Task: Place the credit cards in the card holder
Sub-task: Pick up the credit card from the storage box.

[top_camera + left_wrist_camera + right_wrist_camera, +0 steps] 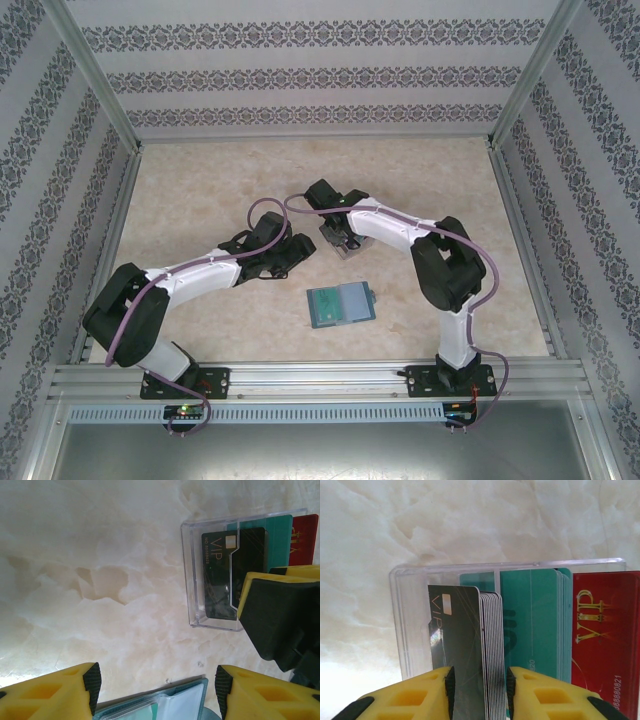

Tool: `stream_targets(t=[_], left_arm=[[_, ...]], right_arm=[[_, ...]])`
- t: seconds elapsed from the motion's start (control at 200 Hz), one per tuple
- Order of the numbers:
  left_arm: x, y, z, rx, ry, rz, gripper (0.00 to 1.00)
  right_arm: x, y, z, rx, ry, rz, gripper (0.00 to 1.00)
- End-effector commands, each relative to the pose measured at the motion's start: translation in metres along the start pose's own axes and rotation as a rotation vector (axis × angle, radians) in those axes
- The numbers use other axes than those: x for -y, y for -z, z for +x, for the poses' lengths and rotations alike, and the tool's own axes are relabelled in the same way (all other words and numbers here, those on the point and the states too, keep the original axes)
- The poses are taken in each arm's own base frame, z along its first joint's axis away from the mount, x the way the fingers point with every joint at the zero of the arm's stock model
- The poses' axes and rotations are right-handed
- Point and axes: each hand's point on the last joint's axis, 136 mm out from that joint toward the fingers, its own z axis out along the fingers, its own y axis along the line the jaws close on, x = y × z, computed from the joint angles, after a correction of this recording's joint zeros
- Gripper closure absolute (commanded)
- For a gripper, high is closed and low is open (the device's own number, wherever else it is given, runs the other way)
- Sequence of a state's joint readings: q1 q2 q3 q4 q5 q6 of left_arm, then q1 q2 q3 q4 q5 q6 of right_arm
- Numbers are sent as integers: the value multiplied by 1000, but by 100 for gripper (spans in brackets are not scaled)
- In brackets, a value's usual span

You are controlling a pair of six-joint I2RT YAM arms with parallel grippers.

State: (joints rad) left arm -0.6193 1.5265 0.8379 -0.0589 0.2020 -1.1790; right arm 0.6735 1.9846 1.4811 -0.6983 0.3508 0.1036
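The left pincer hung low over the pale surface with its yellow fingers spread wide and nothing between them. It seemed parked there to stay out of the way, yet near enough to steady the wallet when a card came. Just below it lay the card holder, teal-blue, opened flat with its pockets facing up, near the front edge and apart from the tray, presumably so a card could slide straight in. Further right stood the clear tray, keeping the credit cards on edge in rows: a dark stack fronted by a VIP card, then teal-green cards, then a red card at the far end. Standing upright, they offered edges that a finger could reach. The right pincer had narrowed closely around the dark stack, one finger on either side; whether it was already squeezing, I could not tell. A green card was in the holder already.
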Motion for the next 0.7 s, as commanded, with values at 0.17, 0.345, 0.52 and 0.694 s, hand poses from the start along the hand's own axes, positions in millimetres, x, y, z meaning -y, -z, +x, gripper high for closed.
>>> stream_targets(t=[0.17, 0.345, 0.52, 0.694], left_arm=[[6, 0, -7, 5, 6, 3, 36], [6, -1, -7, 3, 5, 2, 36], [5, -2, -6, 2, 11, 4, 36], [5, -1, -6, 2, 11, 5, 36]], right_arm=[[15, -12, 6, -23, 25, 113, 65], [30, 2, -2, 31, 9, 155, 64], [32, 6, -3, 45, -4, 141, 67], [33, 4, 1, 36, -8, 142, 68]])
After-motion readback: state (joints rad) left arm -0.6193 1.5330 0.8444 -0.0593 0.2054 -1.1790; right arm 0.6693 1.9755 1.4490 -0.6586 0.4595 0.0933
